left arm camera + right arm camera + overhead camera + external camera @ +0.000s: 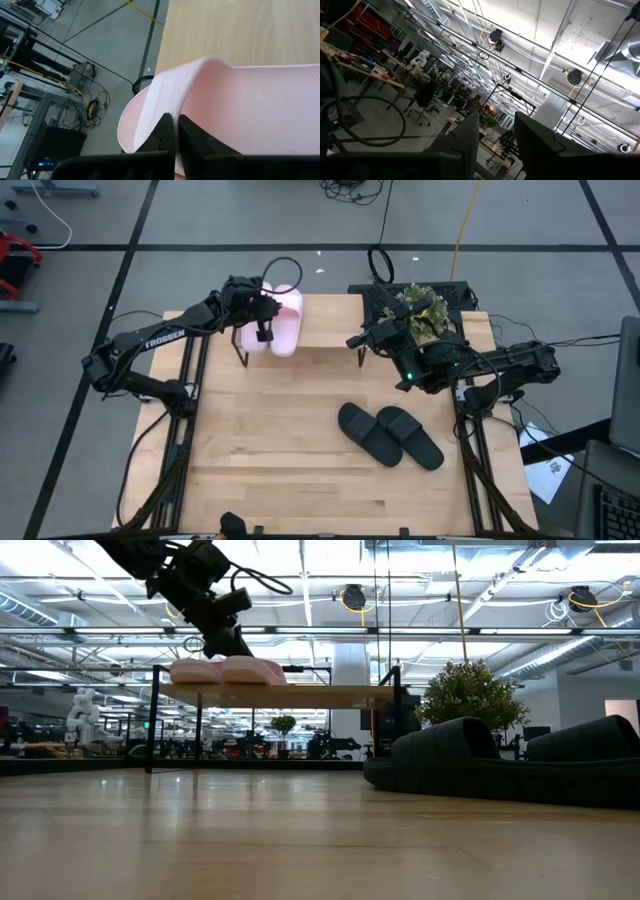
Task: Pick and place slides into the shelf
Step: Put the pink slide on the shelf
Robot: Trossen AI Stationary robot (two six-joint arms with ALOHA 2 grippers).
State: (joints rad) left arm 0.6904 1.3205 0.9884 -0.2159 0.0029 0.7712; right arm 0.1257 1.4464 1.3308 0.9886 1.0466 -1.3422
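High view: two pink slides (278, 320) lie side by side on the left end of the shelf (335, 320), with the left pincer (263, 332) over their middle. Two black slides (388, 434) lie on the tabletop (270, 450), touching each other. The right pincer (353, 341) hovers near the shelf's right end, beside a plant (424, 310).

Low view: the pink pair sits flat on the shelf board; the black pair is in the right foreground.

Left wrist view: the fingers (165, 131) are nearly together, pinching a pink strap's thin edge.

Right wrist view: the fingers (470, 135) are apart, holding nothing.

The slides look light, soft and flexible; the strap arch seems the best hold.
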